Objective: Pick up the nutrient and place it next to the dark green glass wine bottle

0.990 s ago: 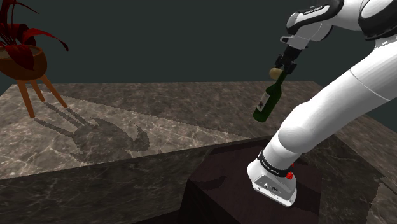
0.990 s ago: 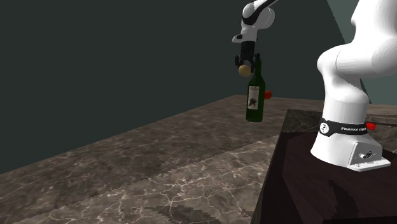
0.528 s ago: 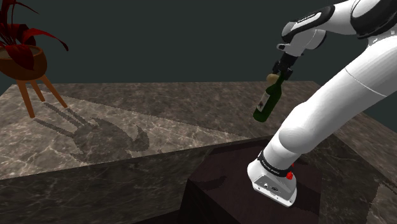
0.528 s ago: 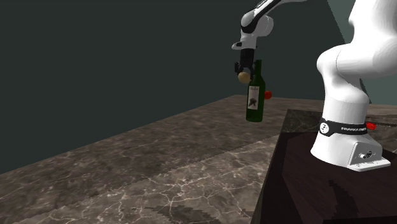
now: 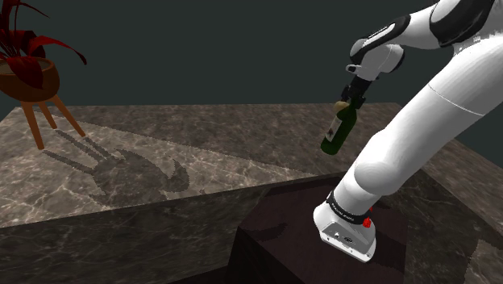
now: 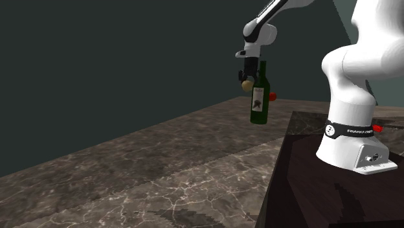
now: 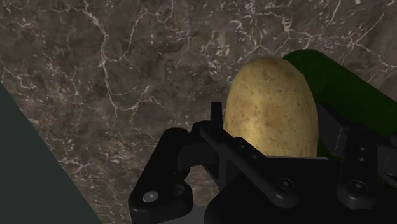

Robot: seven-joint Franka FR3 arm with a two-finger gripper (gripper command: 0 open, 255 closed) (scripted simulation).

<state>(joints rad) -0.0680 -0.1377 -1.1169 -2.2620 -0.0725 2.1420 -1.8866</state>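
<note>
Wrist view: the potato (image 7: 272,102), tan and speckled, sits pinched between the two black fingers of the end effector (image 7: 273,137), which press on its two sides. Just behind it lies the dark green wine bottle (image 7: 347,86), and beyond both spreads the brown marbled surface (image 7: 114,76).

From the second exterior view the potato (image 6: 246,83) hangs in the air under the end effector (image 6: 248,75). It is level with the bottle's shoulder and just beside it on that view's left; whether the two touch cannot be told. The wine bottle (image 6: 259,107) stands on the surface (image 6: 162,168) with a pale label on its front, and a small red thing (image 6: 272,96) shows just behind it.

In the shoulder view the potato (image 5: 342,106) overlaps the top of the wine bottle (image 5: 338,133), well above the surface (image 5: 161,145). The white arm (image 5: 419,113) arches over from its dark stand (image 5: 274,242) at the lower right. Far to that view's left, a red-leaved plant (image 5: 28,48) in a brown pot on wooden legs stands on the surface.
</note>
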